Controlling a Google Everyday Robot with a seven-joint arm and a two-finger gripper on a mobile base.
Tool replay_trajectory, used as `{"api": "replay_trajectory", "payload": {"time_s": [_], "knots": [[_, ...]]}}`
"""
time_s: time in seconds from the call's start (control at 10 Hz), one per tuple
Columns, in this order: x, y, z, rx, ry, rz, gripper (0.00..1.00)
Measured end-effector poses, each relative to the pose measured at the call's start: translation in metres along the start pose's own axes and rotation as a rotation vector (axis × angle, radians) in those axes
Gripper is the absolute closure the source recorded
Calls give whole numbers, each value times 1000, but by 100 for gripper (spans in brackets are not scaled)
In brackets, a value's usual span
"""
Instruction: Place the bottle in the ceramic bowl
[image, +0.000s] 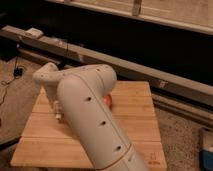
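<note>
One bulky white arm (92, 120) fills your foreground, covering much of wooden tabletop (137, 127); end effector mostly hidden behind arm's elbow, over tabletop's left side; you cannot tell its opening or hold; bottle hidden too, place unclear; orange-red sliver of ceramic bowl (108, 100) peeks at arm's right edge, mid-tabletop; grey rail (150, 75) beyond.

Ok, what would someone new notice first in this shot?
The robot's big white arm fills the middle, stretching from the bottom edge up over the wooden table. Just right of it peeks a sliver of the orange-red ceramic bowl. The gripper is mostly out of sight behind the arm.
</note>
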Motion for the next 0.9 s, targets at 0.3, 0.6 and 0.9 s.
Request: {"api": "replay_trajectory", "payload": {"time_s": [0.3, 0.6, 0.9], "knots": [[8, -5, 3, -13, 10, -7, 70], [25, -18, -26, -46, 11, -23, 98], [40, -44, -75, -73, -16, -26, 100]]}}
